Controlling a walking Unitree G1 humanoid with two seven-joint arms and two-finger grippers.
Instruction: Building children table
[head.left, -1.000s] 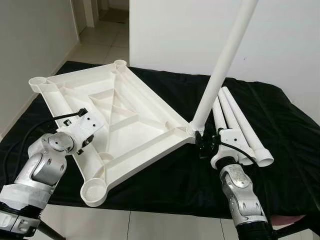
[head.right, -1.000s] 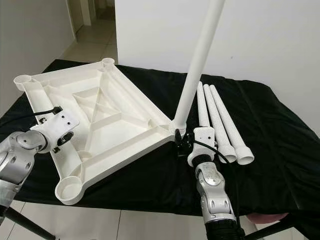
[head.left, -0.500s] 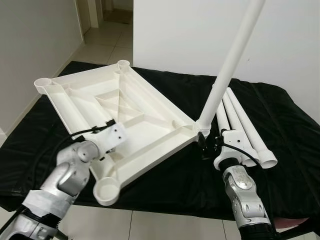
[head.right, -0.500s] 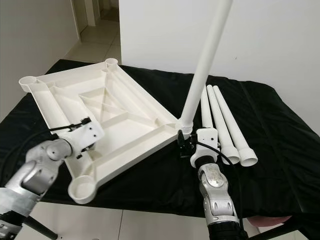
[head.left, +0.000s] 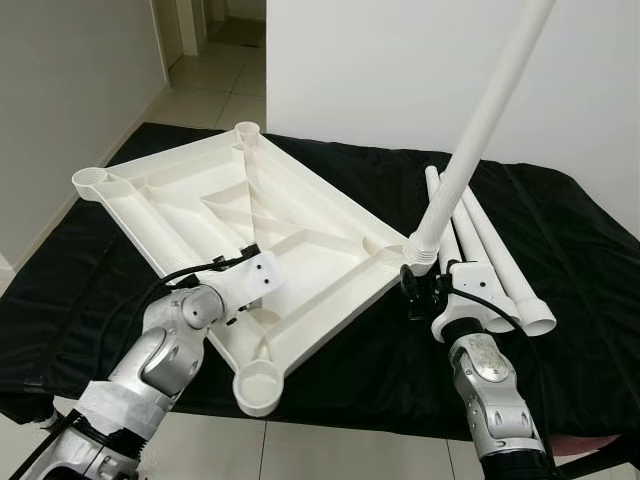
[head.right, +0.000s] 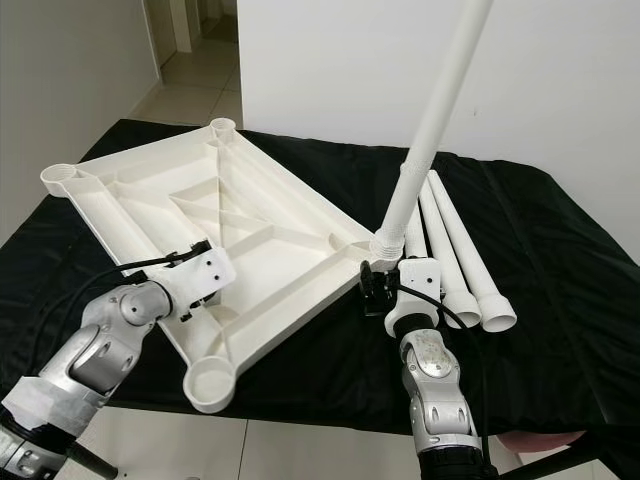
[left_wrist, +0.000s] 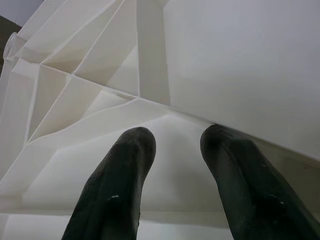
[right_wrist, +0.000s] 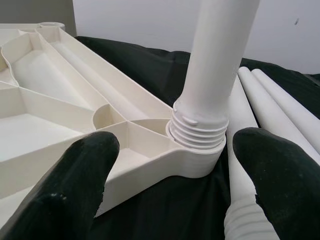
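Black cloth (head.left: 560, 260) covers a table that spans the middle of the head views, with a plain white wall (head.left: 380, 70) behind it and pale floor tiles (head.left: 200, 80) running toward a doorway in the upper left of the frame. On the cloth lies a white rectangular plastic tabletop (head.left: 250, 230), turned underside up so its moulded ribs and round corner sockets show; it sits left of centre and is skewed, one empty socket (head.left: 258, 386) reaching the near edge at the lower middle. A long white plastic leg tube (head.left: 480, 130) stands in the tabletop's right-hand corner socket and slants up and to the right, out of the top of the frame; in the right wrist view its threaded end (right_wrist: 197, 131) is seated in the socket with several thread rings exposed. Three more white leg tubes (head.left: 505, 270) lie side by side on the cloth just right of that corner.

At lower left, the left gripper (left_wrist: 175, 150) reaches over the tabletop's near rim, its two black fingers (left_wrist: 125, 175) spread apart and resting against the ribbed inner surface, pinching nothing. At lower right, the right gripper (right_wrist: 170, 165) sits just before the socketed corner, its fingers (right_wrist: 75, 175) wide apart on either side of the threaded joint, clear of the tube.
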